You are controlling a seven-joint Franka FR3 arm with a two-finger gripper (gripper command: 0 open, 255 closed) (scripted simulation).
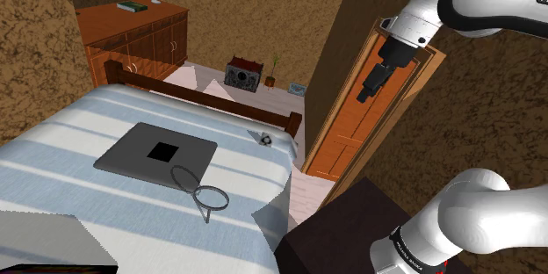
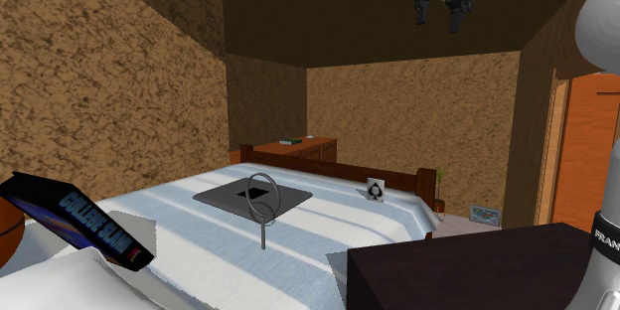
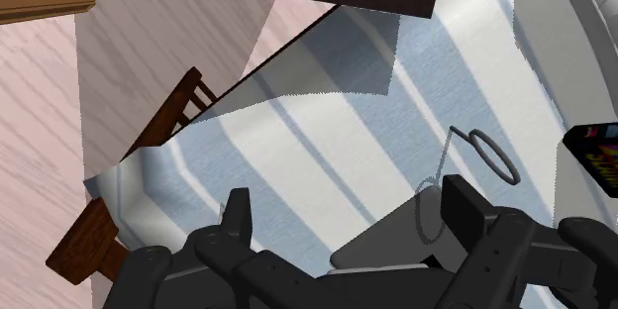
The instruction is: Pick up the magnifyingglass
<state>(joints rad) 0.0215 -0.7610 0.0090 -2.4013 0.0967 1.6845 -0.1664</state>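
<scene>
Black jaws are hanging wide open, well above the thin grey wire-ringed magnifying glass (image 1: pixel 211 198) (image 2: pixel 262 191) (image 3: pixel 492 155) on the blue-striped bed (image 1: pixel 53 154).

Open air lies over the striped bed (image 1: pixel 53 149) beneath the high pincer (image 2: pixel 440 15), and near the magnifying glass (image 2: pixel 263 227) only the flat grey slab (image 1: pixel 156 154) just beside it and the dark stand (image 1: pixel 347 228) off the bed's edge narrow the way.

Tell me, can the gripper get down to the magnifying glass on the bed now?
Probably yes: the gripper hangs high with jaws open, and nothing stands over the magnifying glass on the bed.
</scene>
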